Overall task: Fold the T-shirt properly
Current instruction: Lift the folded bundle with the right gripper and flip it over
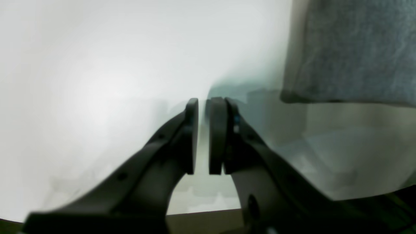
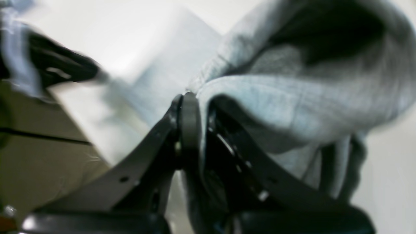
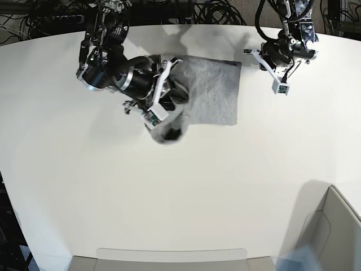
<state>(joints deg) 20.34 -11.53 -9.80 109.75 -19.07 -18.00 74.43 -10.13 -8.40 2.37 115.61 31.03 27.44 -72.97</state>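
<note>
The heather-grey T-shirt (image 3: 211, 93) lies partly folded at the back of the white table (image 3: 169, 197). Its near-left part is bunched and lifted. My right gripper (image 3: 169, 104) is shut on that bunch. In the right wrist view the cloth (image 2: 276, 107) is pinched between the pads and drapes over one finger of the right gripper (image 2: 200, 100). My left gripper (image 3: 266, 56) hovers beside the shirt's far right corner. The left wrist view shows the left gripper (image 1: 204, 100) with pads barely apart and nothing between them. A shirt edge (image 1: 351, 48) lies on the table at the upper right, apart from the fingers.
A grey bin (image 3: 333, 226) stands at the table's near right corner. A flat grey tray edge (image 3: 169, 259) runs along the front. Black cables (image 3: 214, 11) lie behind the table's back edge.
</note>
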